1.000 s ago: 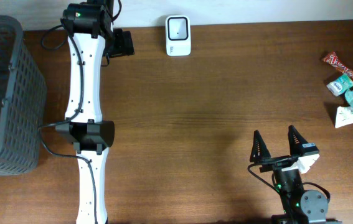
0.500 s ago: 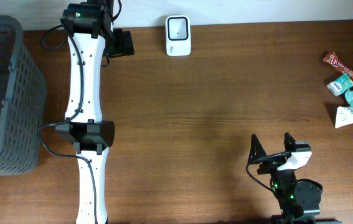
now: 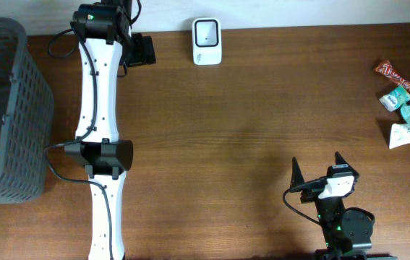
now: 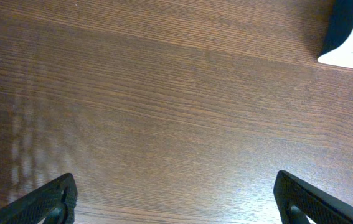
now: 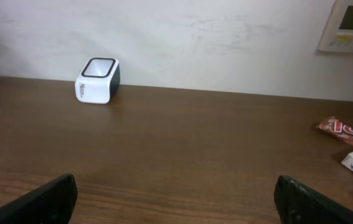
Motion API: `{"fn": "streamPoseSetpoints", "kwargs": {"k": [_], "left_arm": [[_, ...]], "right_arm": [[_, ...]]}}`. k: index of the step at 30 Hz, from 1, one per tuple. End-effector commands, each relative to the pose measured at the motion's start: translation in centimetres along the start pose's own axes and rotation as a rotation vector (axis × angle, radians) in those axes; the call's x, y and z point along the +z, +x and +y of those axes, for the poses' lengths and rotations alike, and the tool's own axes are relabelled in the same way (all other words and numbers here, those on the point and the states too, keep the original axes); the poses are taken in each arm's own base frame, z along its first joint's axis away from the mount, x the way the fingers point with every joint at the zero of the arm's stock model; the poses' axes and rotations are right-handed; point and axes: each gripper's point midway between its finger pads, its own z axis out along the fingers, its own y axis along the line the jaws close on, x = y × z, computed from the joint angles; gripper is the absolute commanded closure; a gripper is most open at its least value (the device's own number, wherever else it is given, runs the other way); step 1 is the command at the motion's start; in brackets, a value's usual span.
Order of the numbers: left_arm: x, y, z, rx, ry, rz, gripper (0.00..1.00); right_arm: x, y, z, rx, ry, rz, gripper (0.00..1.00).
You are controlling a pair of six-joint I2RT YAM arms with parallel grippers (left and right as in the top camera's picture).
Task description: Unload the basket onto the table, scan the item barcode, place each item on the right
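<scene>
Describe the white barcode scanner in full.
The barcode scanner is a small, boxy unit with rounded corners, apparently plastic: white in front, black along one side, with a dark-rimmed square window in its upper face. A marking on the white face is too small to read. It stands upright on the wooden table, near its far edge. Only the table touches it.
</scene>
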Motion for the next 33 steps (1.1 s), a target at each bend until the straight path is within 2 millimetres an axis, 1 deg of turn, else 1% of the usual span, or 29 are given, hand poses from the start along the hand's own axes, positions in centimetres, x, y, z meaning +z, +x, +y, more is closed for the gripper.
{"fn": "streamPoseSetpoints", "kwargs": {"k": [1, 5, 9, 33], "left_arm": [[0.5, 0.08, 0.16, 0.004, 0.003, 0.012, 0.01], [0.48, 0.07, 0.16, 0.004, 0.003, 0.011, 0.01], [0.48, 0.07, 0.17, 0.004, 0.002, 0.011, 0.01], [0.48, 0.07, 0.17, 0.004, 0.002, 0.011, 0.01]], "right_arm": [[0.01, 0.3, 0.03, -0.003, 0.002, 0.005, 0.01], [0.01, 0.29, 0.11, -0.001, -0.003, 0.004, 0.01], [0.01, 0.28, 0.1, 0.079, -0.002, 0.004, 0.01], [0.01, 0.21, 0.1, 0.081, -0.002, 0.001, 0.01]]}}
